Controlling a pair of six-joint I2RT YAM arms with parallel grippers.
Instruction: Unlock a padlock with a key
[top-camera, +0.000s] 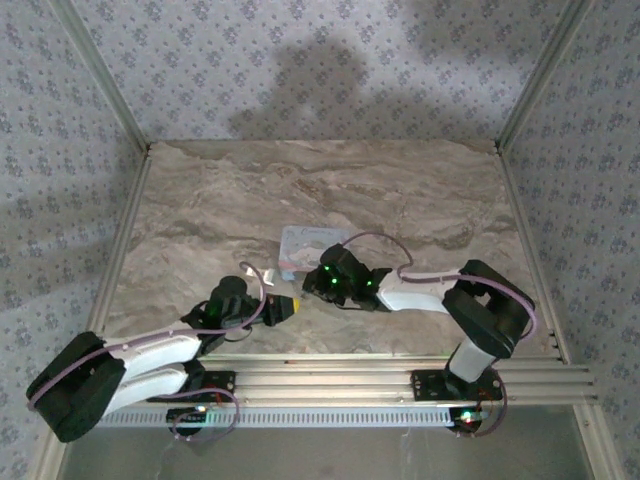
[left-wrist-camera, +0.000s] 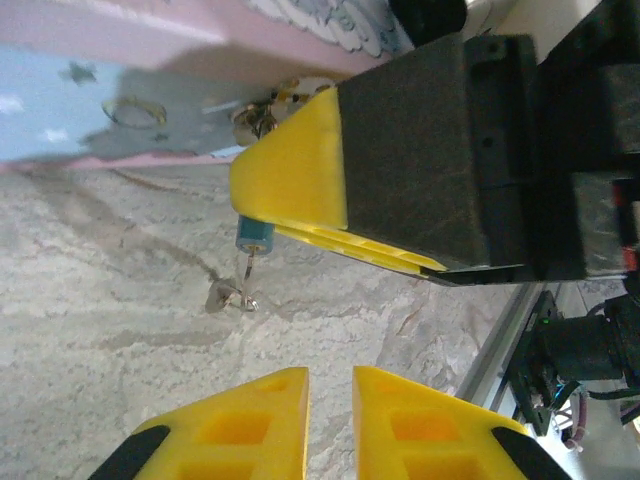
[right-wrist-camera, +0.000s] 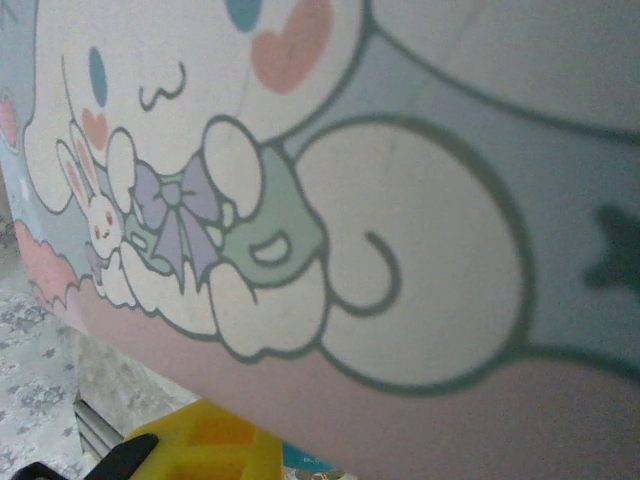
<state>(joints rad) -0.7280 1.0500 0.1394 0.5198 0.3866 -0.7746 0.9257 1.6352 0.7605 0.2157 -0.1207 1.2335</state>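
On the table (top-camera: 200, 210), the tin (top-camera: 300, 243) is seen lying flat near the middle, with both arms brought in at its near edge. The left gripper (top-camera: 288, 306) is placed just short of the tin, and the right gripper (left-wrist-camera: 262, 215) is set low against the tin's near side.

From the left wrist, the padlock (left-wrist-camera: 255, 232) is seen as a tiny bluish body right under the tip of the right gripper's yellow finger (left-wrist-camera: 295, 180). It is just in front of the tin's pink edge and apart from the small metal clasp (left-wrist-camera: 255, 118) on the tin. A thin wire is seen running down from the padlock to a small metal piece (left-wrist-camera: 228, 297) lying on the table; its shape is too small to be made out. The padlock is most likely pinched by the right fingers.

The left fingers (left-wrist-camera: 250, 420) are held with a narrow gap, and nothing is seen between them.

From the right wrist, the tin's printed lid is seen close up, with one yellow finger (right-wrist-camera: 205, 445) below its edge.
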